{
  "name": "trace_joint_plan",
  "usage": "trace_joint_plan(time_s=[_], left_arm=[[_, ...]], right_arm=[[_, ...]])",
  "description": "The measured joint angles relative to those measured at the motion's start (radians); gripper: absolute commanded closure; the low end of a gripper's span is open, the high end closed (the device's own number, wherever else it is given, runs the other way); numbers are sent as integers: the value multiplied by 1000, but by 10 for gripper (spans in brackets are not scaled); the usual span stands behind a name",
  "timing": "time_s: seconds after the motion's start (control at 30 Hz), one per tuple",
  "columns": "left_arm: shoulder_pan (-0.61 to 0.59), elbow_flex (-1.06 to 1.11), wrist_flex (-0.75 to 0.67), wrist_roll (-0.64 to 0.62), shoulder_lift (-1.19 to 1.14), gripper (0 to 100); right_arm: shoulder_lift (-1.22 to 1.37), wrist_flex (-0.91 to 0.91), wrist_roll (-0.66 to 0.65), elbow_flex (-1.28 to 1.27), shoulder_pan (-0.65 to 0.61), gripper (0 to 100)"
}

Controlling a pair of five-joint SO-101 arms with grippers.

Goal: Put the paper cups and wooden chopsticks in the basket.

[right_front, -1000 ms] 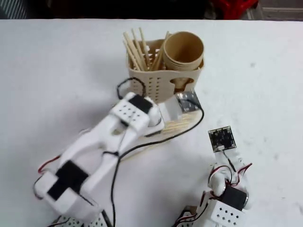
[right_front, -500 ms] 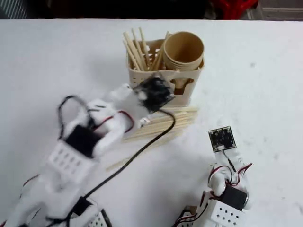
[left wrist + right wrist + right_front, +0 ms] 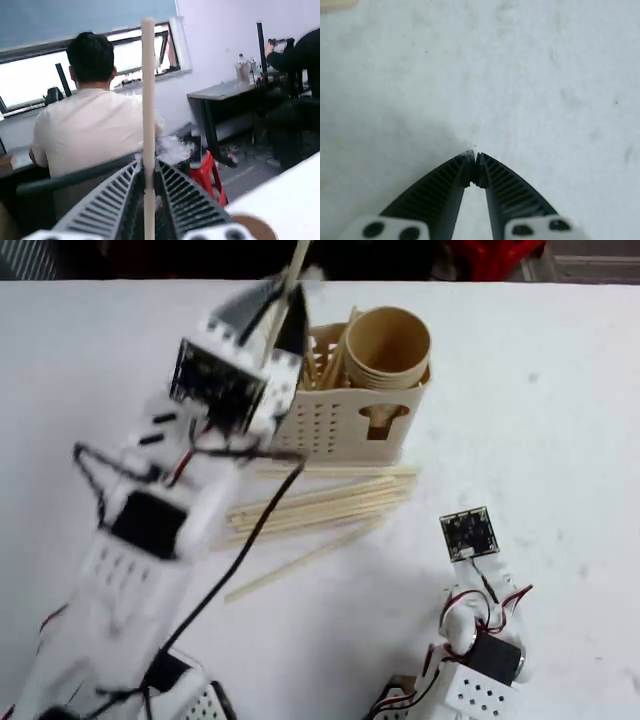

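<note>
Over the chopstick end of the basket (image 3: 340,425), the left gripper (image 3: 278,308) is pinching a single chopstick (image 3: 292,275) between its closed jaws. The stick is standing pretty much upright and poking well up past the fingertips. The left wrist view is backing that up, with the ribbed jaws squeezing right on the stick.

The paper cups (image 3: 385,345) are sitting stacked inside the basket, with a bunch of chopsticks (image 3: 318,365) leaning next to them, so the cup part is looking done to me. What's waiting is the pile of loose chopsticks (image 3: 320,502) lying on the table (image 3: 540,420) just in front of the basket. There's also one stray stick (image 3: 300,562) lying a bit apart, nearer the arms. The right gripper (image 3: 474,167) is sitting with its jaws pressed together on nothing, pointing at bare table well away from the pile.

So I'm reading this as the carry-and-drop step for one stick, somewhere in the middle of the job. For the next move, I'm guessing the stick's lower end is going to need lining up over the open compartment beside the cups. Then it wants lowering in among the others, with the jaws letting go only after that. The lower end is hard to make out behind the gripper, so I can't say whether it's clearing the rim.
</note>
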State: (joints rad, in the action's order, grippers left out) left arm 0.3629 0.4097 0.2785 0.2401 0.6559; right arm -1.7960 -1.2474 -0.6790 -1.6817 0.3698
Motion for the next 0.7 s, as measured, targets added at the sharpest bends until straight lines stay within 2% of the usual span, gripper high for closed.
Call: trace_joint_plan(time_s=[0.17,0.33,0.5,0.7], left_arm=[[-2,-201,-57,-9,-267,976],[-23,-365,-57,-135,-454,974],[-77,-468,8,-258,-529,973],[-100,-529,97,-301,-532,971]], right_arm=[[0,0,0,0,0,981],[0,0,0,0,0,981],[0,0,0,0,0,981],[0,0,0,0,0,981]])
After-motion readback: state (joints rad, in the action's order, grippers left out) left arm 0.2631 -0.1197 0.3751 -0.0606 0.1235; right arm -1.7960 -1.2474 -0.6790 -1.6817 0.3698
